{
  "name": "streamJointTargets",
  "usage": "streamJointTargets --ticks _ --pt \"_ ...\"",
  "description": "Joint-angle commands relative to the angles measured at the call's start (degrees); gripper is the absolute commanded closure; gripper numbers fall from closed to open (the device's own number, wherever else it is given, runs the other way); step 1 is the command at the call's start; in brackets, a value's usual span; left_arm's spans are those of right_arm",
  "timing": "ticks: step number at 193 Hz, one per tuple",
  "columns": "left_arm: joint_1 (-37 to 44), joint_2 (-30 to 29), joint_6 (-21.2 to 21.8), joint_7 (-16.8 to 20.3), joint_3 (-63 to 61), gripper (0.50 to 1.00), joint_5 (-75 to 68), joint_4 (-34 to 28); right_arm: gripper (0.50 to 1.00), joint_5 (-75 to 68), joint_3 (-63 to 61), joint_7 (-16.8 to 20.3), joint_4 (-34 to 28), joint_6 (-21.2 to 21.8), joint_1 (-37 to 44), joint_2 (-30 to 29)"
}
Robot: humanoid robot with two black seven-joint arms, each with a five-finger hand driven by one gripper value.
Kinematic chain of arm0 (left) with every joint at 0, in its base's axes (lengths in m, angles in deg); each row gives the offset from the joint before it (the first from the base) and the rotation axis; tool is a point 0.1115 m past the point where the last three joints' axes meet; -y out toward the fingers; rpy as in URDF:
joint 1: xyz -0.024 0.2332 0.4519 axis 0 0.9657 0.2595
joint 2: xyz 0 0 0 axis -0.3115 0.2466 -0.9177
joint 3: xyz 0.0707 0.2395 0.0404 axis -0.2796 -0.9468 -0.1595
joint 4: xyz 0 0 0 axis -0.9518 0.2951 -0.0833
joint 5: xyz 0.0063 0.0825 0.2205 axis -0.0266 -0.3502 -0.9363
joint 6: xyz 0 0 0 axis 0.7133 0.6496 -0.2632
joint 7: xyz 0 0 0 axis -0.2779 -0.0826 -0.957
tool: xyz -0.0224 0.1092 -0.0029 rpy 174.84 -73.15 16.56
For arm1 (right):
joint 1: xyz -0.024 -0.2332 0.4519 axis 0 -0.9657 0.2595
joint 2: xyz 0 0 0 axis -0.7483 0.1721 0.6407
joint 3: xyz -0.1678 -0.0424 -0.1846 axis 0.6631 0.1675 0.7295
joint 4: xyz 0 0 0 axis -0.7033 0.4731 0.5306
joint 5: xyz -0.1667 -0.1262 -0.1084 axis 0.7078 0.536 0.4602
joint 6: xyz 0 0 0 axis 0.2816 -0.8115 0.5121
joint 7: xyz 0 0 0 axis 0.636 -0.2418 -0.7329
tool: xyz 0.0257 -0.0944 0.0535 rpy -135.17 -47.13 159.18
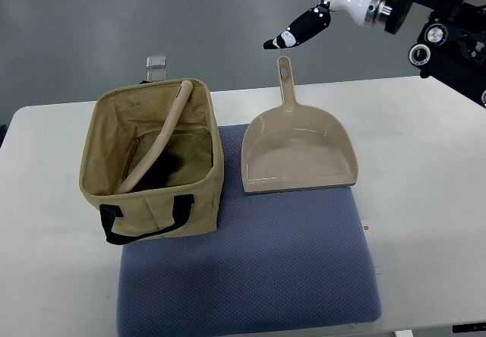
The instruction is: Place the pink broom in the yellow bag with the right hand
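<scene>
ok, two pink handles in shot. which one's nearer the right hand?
The dustpan's handle, upright on the table just below the right hand. The broom's handle leans inside the yellow bag, farther left.

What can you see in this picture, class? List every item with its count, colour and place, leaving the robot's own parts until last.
bag: one, yellow-tan with black handles, open, on the table's left part, partly on the mat.
broom: one, pale pink handle, inside the bag, leaning on its far rim.
dustpan: one, pale pink, on the mat's far edge, right of the bag, handle pointing away.
mat: one, blue-grey, centre front.
table: one, white.
clip: one, clear, beyond the bag.
right hand: one, black and white, raised above the dustpan handle, empty.
</scene>
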Motion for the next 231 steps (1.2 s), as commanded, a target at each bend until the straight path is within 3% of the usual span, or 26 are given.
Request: streamJointTargets --ticks 1,37,111,147,171,231 --pt "0.0 0.0 0.0 0.0 0.0 0.5 0.0 -0.1 0.607 -5.4 -9.2 0.4 2.5 3.5 -6.8 0.3" --pt "0.0 0.0 0.0 0.0 0.0 0.5 0.0 0.0 0.607 -16.2 -18.1 1.2 10.6 4.5 -13.6 -0.4" --pt "0.0 0.0 0.0 0.0 0.0 0.5 0.0 0.0 0.587 -45.0 -18.6 2.0 23.5 5.2 -18.8 -3.6" --pt "0.0 0.0 0.0 0.0 0.0 0.5 0.0 0.0 0.587 -54.9 -22.2 5.5 29.3 13.8 -21.2 -6.8" --pt "0.0 0.0 0.0 0.0 0.0 0.5 0.0 0.0 0.587 -55.3 -23.6 5.5 31.0 16.6 -22.7 -8.8" --pt "0.0 0.0 0.0 0.0 -0.1 0.5 0.0 -0.1 0.57 -55.3 -26.9 4.9 31.2 16.8 -25.4 -12.4"
